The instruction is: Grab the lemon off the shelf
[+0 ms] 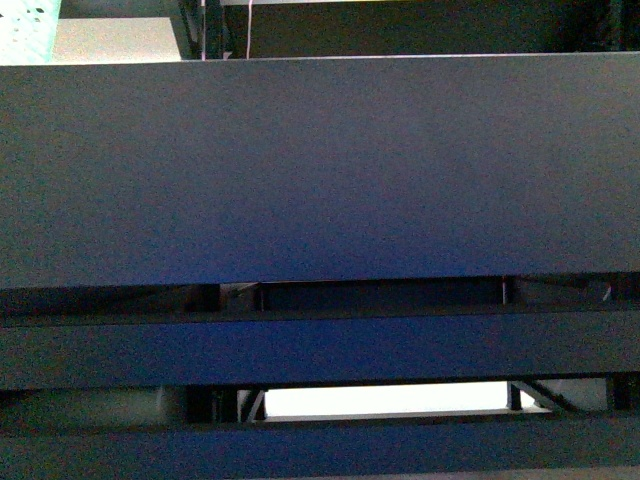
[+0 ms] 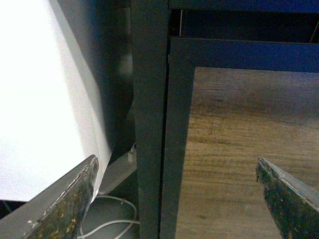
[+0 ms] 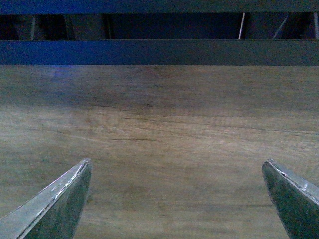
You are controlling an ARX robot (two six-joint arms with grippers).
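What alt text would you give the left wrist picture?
The left end effector is open, its two worn fingers spread wide with nothing between. Beyond stands a dark post of the shelf, with wood-grain board to one side and a bright white panel and white cable to the other. No lemon shows.

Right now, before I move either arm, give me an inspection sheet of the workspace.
Surface: wood-grain surface, nothing on the part in view.
Job's things: shelf, dark tiers fill the front view; lemon, nothing seen.
Clutter: nothing seen.
Grippers: left gripper open, by a black post; right gripper open over the wood grain.
Cables: white cable and power strip beside the post.
Surroundings: pale green crate behind the shelf; bright white panel beside the post.
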